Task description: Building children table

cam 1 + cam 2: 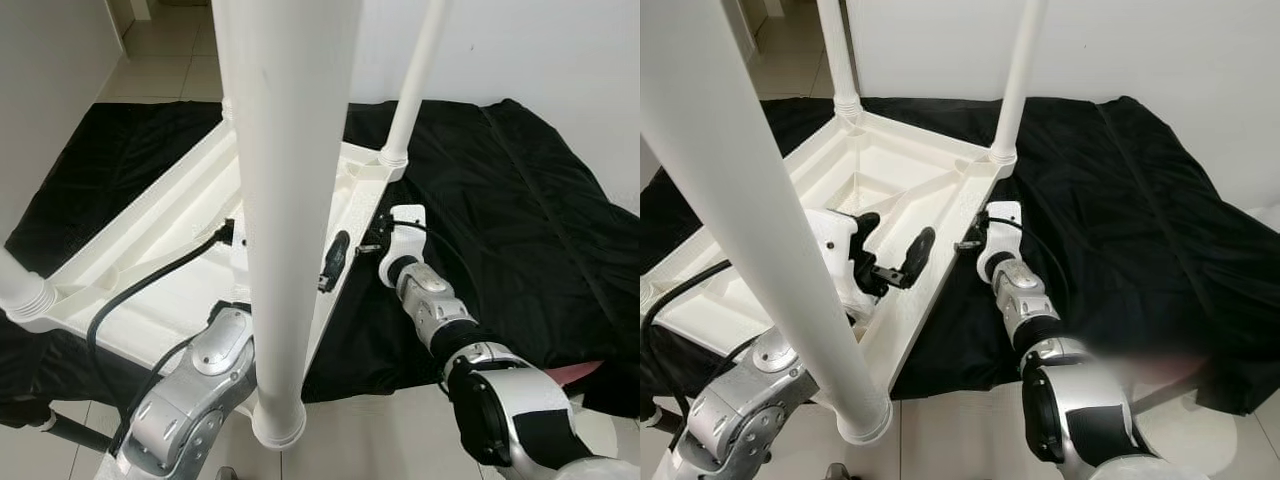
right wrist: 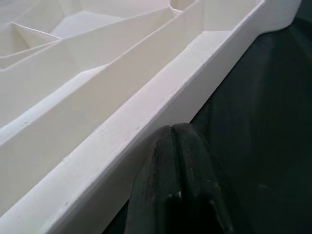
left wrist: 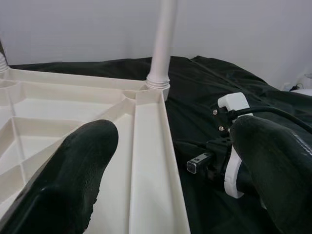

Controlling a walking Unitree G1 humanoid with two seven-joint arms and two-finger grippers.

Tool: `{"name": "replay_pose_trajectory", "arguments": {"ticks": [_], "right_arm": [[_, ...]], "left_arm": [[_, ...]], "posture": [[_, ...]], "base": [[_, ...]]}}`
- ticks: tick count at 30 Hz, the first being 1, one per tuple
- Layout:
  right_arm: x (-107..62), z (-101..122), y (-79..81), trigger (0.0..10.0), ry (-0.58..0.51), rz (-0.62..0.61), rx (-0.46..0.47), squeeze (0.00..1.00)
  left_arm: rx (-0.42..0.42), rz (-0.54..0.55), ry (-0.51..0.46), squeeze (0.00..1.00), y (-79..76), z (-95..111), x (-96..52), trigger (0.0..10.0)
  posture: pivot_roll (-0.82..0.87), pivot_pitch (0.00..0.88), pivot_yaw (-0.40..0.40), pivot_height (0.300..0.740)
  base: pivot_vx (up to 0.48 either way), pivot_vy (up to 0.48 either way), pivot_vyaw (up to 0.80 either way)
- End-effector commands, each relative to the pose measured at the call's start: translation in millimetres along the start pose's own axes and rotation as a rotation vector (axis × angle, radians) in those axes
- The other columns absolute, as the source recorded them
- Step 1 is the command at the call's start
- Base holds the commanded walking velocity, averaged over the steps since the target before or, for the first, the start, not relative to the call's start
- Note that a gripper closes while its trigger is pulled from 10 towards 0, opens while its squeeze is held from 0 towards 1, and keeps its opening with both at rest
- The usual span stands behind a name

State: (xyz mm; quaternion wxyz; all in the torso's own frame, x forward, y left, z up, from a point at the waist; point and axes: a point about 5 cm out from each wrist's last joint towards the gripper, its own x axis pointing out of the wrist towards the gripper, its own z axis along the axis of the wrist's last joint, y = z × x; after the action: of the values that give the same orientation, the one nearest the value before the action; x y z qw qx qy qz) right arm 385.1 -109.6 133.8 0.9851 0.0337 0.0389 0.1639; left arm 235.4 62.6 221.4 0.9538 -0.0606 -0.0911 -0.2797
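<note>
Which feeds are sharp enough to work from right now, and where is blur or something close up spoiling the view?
Left eye view: evenly lit and sharp on the tabletop, but a near table leg blocks the middle. Right eye view: right hand clear beside the rim. Left wrist view: left hand's fingers are soft, dark blobs. Right wrist view: fingers blurred, rim crisp.

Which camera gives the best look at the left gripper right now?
The right eye view: the left gripper shows whole, its black fingers apart across the rim of the upturned white table. In the left eye view a table leg hides most of it. The left wrist view shows just the two fingers close up.
</note>
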Motion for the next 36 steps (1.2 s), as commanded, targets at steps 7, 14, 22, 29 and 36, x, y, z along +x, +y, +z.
{"name": "replay_pose_trajectory", "arguments": {"ticks": [7, 14, 22, 29, 36], "right_arm": [[7.7, 8, 31.9, 10.0, -0.034, 0.224, -0.042, 0.0], [7.0, 10, 23.8, 10.0, -0.052, 0.163, -0.039, 0.0], [-7.9, 14, -8.4, 10.0, -0.192, -0.029, -0.028, 0.0], [-29.5, 14, -20.0, 10.0, -0.32, -0.06, -0.012, 0.0], [-63.0, 14, -33.0, 10.0, -0.378, -0.058, -0.043, 0.0]], "left_arm": [[0.007, -0.011, 0.012, 0.0, -5.6, -1, 2.3, 10.0], [0.02, -0.009, 0.014, 0.0, -4.0, -1, 2.7, 10.0], [0.075, -0.025, 0.04, 0.0, 11.5, -7, -4.9, 10.0], [0.087, -0.163, 0.074, 0.0, 26.1, -10, -25.0, 10.0], [0.118, -0.356, 0.163, 0.0, 37.5, -18, -48.2, 10.0]], "posture": [[0.12, 0.107, 0.026, 0.74], [0.13, 0.101, 0.023, 0.74], [0.12, 0.095, 0.019, 0.74], [0.11, 0.09, 0.025, 0.74], [0.07, 0.086, 0.034, 0.74]], "base": [[0.0, 0.0, 0.0], [0.0, 0.0, 0.0], [0.0, 0.0, 0.0], [0.0, 0.0, 0.0], [0.0, 0.0, 0.0]]}}
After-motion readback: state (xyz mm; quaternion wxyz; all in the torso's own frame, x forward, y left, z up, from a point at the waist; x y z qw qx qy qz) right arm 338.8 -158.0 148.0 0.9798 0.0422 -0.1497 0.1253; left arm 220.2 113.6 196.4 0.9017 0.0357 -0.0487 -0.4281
